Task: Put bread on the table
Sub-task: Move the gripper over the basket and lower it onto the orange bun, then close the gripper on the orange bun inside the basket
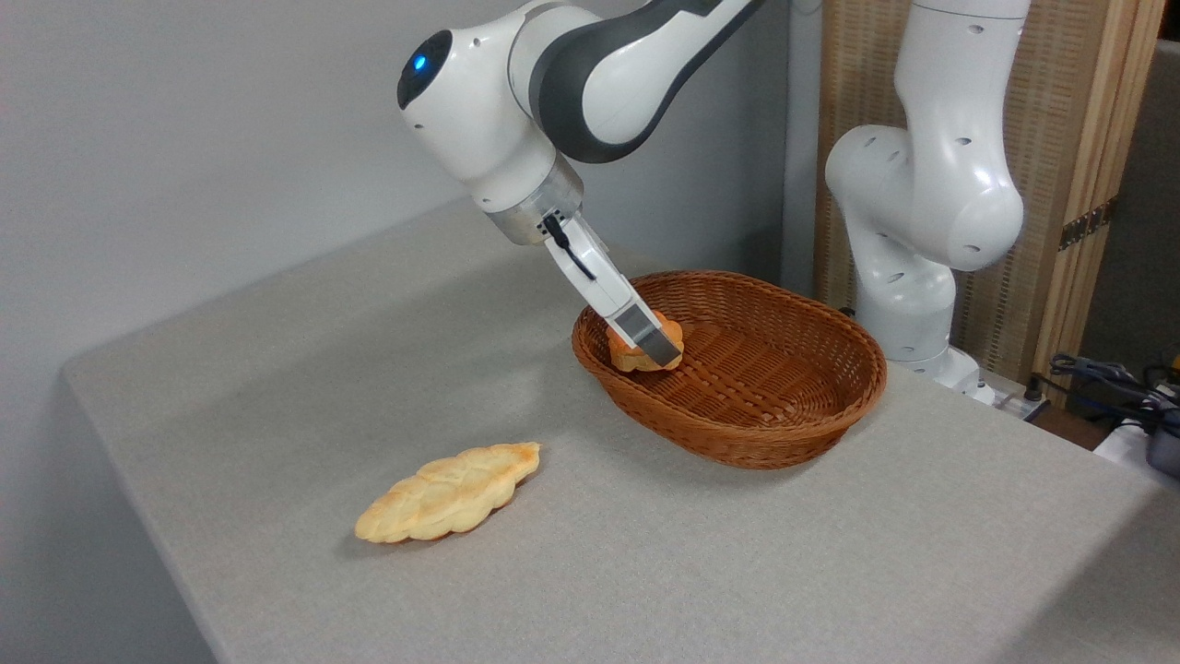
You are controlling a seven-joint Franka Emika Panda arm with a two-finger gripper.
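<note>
Table (277, 387): light grey fabric cover, rounded corner at the far left, long left edge running down toward the front. Broad bare cloth lies left of and in front of the basket; the strip behind the basket, toward the wall and the arm's white base, is narrow.

Basket (784, 433): brown oval wicker, standing on the table right of centre. Contents: one item, the bread.

Bread (627, 358): small round orange-brown bun, inside the basket against its left inner wall, just below the rim. Roundish, so no clear long axis shows; much of its top is hidden by the finger in front of it.

Gripper (656, 343): reaches down at a slant into the left end of the basket from above and to its left. Its fingers are open around the bread, one grey finger visible across the bun's front. Whether the bun is lifted off the basket floor cannot be told.

Braided loaf (449, 492): pale yellow, flat on the table well to the left of and in front of the basket, long axis running from front-left toward the basket.
</note>
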